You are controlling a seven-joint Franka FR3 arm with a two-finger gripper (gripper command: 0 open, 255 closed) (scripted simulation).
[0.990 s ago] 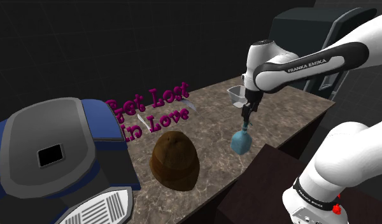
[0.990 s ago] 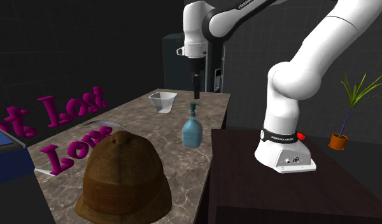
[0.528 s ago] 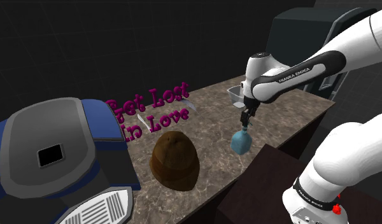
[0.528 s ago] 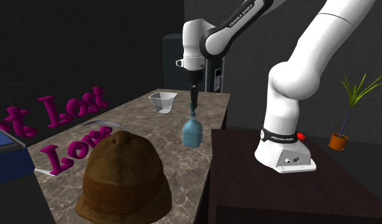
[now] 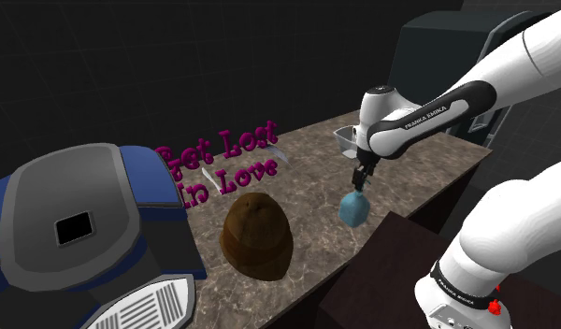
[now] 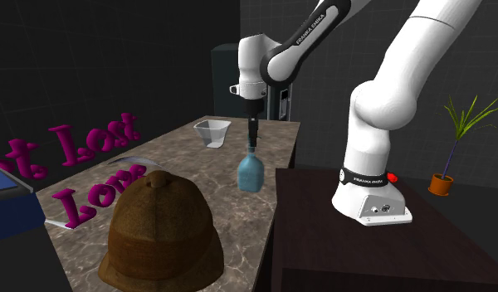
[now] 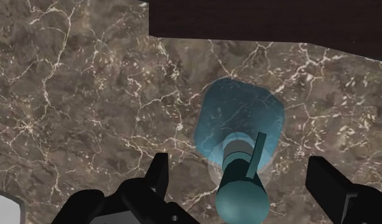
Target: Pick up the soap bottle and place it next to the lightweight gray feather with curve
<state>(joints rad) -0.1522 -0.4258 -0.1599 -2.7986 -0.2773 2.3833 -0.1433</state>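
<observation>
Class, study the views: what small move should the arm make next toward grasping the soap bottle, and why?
Probably lower straight down a little. The open jaws flank the pump top of the soap bottle without touching it, roughly centred but only at its tip. The bottle stands upright on the marble counter.

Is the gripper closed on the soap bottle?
No: the gripper is open, its fingers apart on either side of the soap bottle, not touching it.
</observation>
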